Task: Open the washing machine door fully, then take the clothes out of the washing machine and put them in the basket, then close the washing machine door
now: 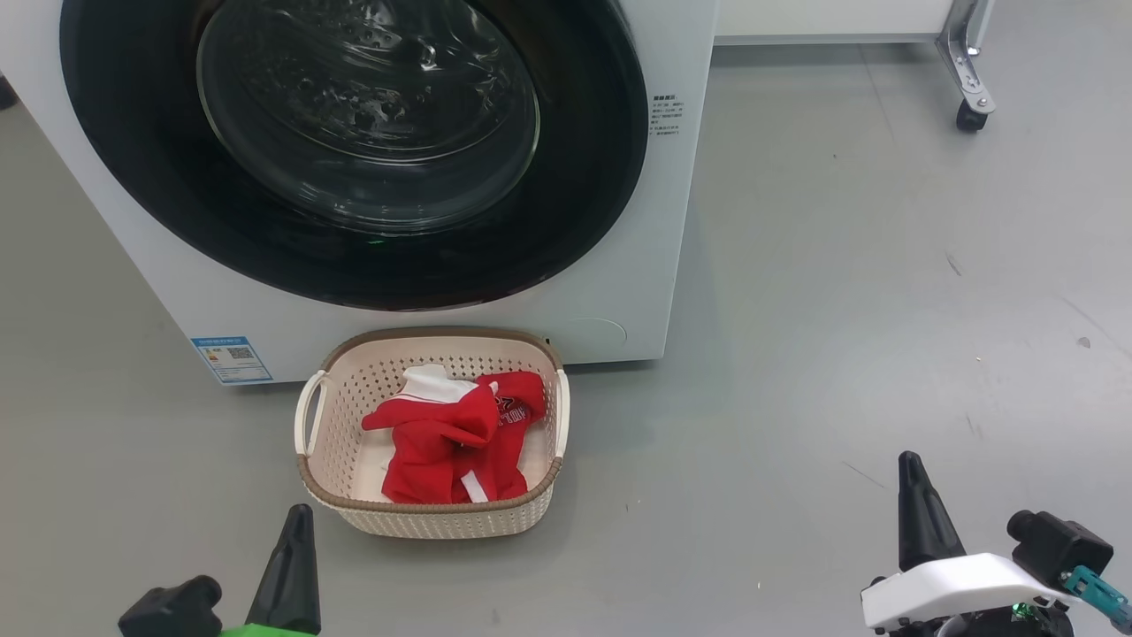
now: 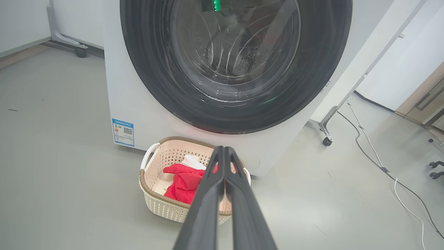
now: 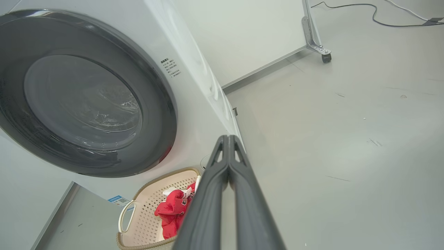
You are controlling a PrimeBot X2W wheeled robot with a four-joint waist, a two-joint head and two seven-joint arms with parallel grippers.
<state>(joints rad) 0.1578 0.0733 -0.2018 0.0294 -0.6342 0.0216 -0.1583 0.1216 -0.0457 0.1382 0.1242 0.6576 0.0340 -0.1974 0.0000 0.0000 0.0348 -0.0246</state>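
Floor: grey smooth floor (image 1: pixel 840 310), wide and bare on the robot's right side, with a few scuff marks. At the far right a metal frame leg on a black caster (image 1: pixel 970 84) stands well apart from the machine. In the left wrist view a thin white cable (image 2: pixel 381 163) trails across the floor beyond that leg.

Large white front-loading box-shaped washing machine (image 1: pixel 619 292) takes up the far left. A blue sticker (image 1: pixel 232 358) sits low on its front. The very large round glossy black door with its bulging clear glass bowl (image 1: pixel 367 115) lies flush against the front, closed. The steel drum shows dimly through the glass.

Small cream perforated plastic basket with a brown woven-look rim (image 1: pixel 442 336) stands on the floor just beside the machine's base, below the door's lower edge. Whether it touches the base, I cannot tell. Bright red fabric clothes with white stripes and a white collar part (image 1: pixel 451 433) lie bunched inside it, toward its right half.

Left gripper (image 2: pixel 222 149): the two long dark fingers are pressed tip to tip, nothing between them, low near the basket's near left corner. Right gripper (image 3: pixel 227 139): fingers likewise pressed together and empty, over open floor well to the basket's right.
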